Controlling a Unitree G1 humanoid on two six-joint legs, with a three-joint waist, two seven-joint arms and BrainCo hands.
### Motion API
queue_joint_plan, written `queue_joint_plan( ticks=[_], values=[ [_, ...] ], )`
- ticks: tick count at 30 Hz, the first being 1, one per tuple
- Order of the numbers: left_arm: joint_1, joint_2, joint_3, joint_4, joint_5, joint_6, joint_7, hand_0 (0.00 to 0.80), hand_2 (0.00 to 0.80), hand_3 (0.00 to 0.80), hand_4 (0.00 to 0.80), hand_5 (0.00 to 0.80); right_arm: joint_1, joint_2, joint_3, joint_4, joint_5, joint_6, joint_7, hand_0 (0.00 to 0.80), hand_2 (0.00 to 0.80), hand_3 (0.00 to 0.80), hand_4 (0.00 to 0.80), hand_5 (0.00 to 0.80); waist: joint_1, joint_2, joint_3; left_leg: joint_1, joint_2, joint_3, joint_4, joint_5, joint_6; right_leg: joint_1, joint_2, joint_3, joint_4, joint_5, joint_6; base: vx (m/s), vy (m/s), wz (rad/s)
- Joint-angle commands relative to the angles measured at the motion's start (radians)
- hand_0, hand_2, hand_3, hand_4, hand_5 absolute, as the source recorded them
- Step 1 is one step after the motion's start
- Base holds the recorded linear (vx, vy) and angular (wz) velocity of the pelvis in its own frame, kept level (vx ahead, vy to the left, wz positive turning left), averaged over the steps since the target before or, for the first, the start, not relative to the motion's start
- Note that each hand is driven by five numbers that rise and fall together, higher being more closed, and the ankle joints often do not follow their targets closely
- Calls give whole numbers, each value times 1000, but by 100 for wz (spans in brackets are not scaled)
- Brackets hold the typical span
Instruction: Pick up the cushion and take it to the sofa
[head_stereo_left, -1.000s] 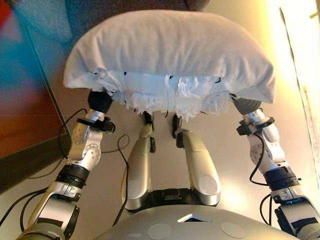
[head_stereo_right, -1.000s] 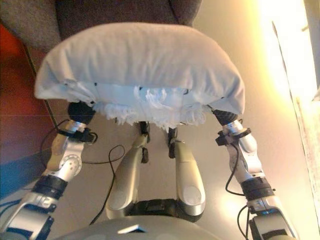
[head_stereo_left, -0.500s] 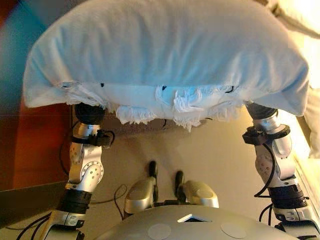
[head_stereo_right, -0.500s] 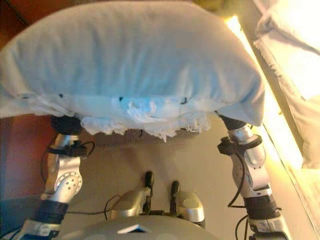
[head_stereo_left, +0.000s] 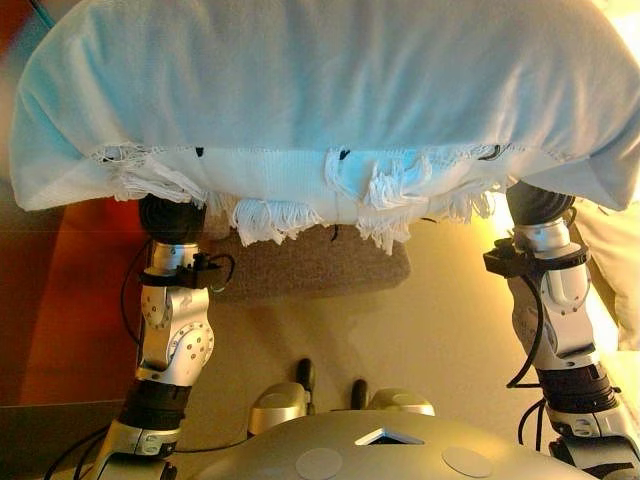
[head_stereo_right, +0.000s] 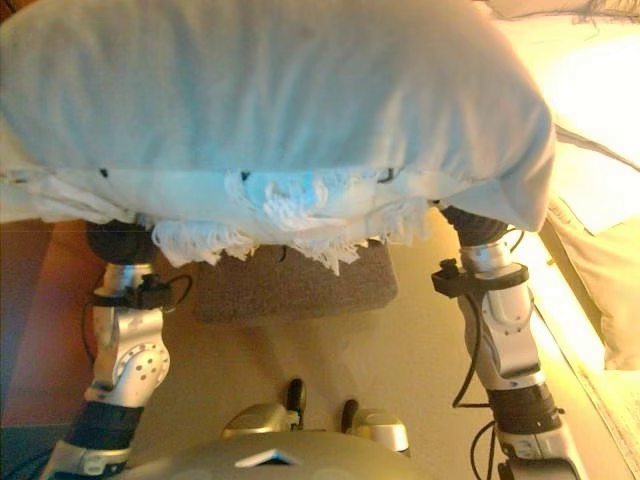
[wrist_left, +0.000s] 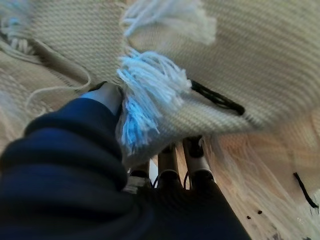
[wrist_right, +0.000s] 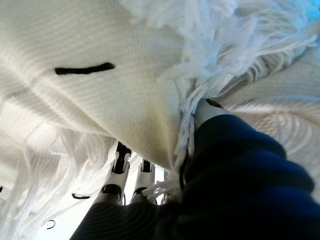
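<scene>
A large white cushion (head_stereo_left: 320, 100) with a frayed fringe along its near edge fills the upper half of both eye views, held up high. My left hand (head_stereo_left: 168, 215) is under its left end and my right hand (head_stereo_left: 540, 205) under its right end. In the left wrist view the woven cloth and a tassel sit pinched between the thumb (wrist_left: 107, 95) and the fingers (wrist_left: 169, 167). The right wrist view shows the same hold, thumb (wrist_right: 210, 111) on one side of a fold and fingers (wrist_right: 120, 162) on the other. The fingertips are buried in the fabric.
A grey-brown upholstered seat (head_stereo_left: 310, 262) lies on the beige floor just below the cushion's near edge. A red-brown surface (head_stereo_left: 60, 300) runs along the left. Pale, brightly lit bedding or cloth (head_stereo_right: 590, 300) borders the right side.
The whole picture has shifted, so the camera moved. The cushion stands higher and closer in the views, and the grey-brown seat now shows under its fringe. Both hands keep their hold.
</scene>
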Motion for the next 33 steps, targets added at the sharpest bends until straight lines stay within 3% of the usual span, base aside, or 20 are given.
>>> queue_joint_plan(
  ticks=[1, 4, 6, 8, 11, 13, 16, 17, 22, 26, 30, 33],
  values=[
    [-95, 1, -53, -94, 71, -26, -47, 800, 800, 800, 800, 800, -50, 14, 63, -109, -49, -48, 25, 800, 800, 800, 800, 800, 0, -37, -71, 74, 13, 11, 0, -96, 8, -18, -28, 29, -21, 71, 58, -32, -66, 0],
    [-89, -1, -55, -86, 51, -15, -52, 800, 800, 800, 800, 800, -48, 11, 69, -103, -41, -43, 36, 800, 800, 800, 800, 800, -1, -42, -62, 81, 18, 13, 12, -96, 3, -16, -18, 48, -21, 72, 50, -24, -121, -1],
    [-72, -6, -47, -85, 29, -4, -51, 800, 800, 800, 800, 800, -50, 7, 71, -103, -29, -31, 45, 800, 800, 800, 800, 800, 0, -57, -47, 64, 27, 31, 96, -122, -8, -19, -17, 61, -15, 75, 41, -32, -153, -4],
    [-56, -5, -39, -84, 23, -14, -53, 800, 800, 800, 800, 800, -48, 2, 79, -94, -24, -40, 54, 800, 800, 800, 800, 800, 1, -77, -25, 12, 36, 58, 237, -145, -12, -27, -19, 73, -1, 76, 29, -64, -176, -16],
    [-28, -8, -26, -84, 19, -37, -66, 800, 800, 800, 800, 800, -34, 3, 86, -76, -14, -63, 68, 800, 800, 800, 800, 800, 9, -104, 29, -134, 61, 75, 510, -92, 0, -30, -4, 99, 28, 81, -4, -72, -205, -20],
    [-20, -14, -21, -81, 19, -42, -76, 800, 800, 800, 800, 800, -31, 15, 92, -65, -24, -71, 72, 800, 800, 800, 800, 800, 16, -105, 47, -187, 60, 81, 568, -81, 11, -26, 7, 107, 44, 77, -12, 15, -120, -21],
    [-35, -13, -26, -78, 9, -53, -65, 800, 800, 800, 800, 800, -52, 23, 113, -68, -60, -68, 57, 800, 800, 800, 800, 800, 40, -86, 65, -237, 16, 59, 494, -32, 0, -6, 29, 116, 67, 43, -8, 92, -20, -4],
    [-45, -13, -36, -74, 12, -60, -57, 800, 800, 800, 800, 800, -69, 20, 127, -65, -74, -62, 37, 800, 800, 800, 800, 800, 48, -68, 67, -251, 4, 60, 394, 5, -12, 2, 49, 120, 75, 28, -8, 166, 15, -4],
    [-65, -18, -84, -59, 14, -78, -11, 800, 800, 800, 800, 800, -89, 14, 157, -43, -75, -45, 9, 800, 800, 800, 800, 800, 72, -32, 53, -262, -14, 56, 124, 134, -41, 62, 93, 140, 91, -25, -9, 277, 37, -4],
    [-36, -27, -91, -70, 18, -80, -11, 800, 800, 800, 800, 800, -58, 13, 152, -53, -67, -34, 27, 800, 800, 800, 800, 800, 89, -17, 40, -271, -4, 27, 23, 197, -60, 80, 122, 153, 145, -82, -21, 383, 40, -23],
    [-30, -35, -99, -67, -1, -87, -4, 800, 800, 800, 800, 800, -54, 18, 159, -53, -67, -27, 25, 800, 800, 800, 800, 800, 96, -10, 46, -307, 26, -2, 0, 202, -76, 67, 131, 147, 226, -143, -30, 448, 98, -26],
    [-39, -46, -105, -57, -11, -87, -8, 800, 800, 800, 800, 800, -31, 16, 152, -56, -60, -35, 35, 800, 800, 800, 800, 800, 85, -6, 49, -317, 53, 34, 0, 198, -83, 60, 120, 117, 298, -193, -26, 592, 202, 2]
  ],
)
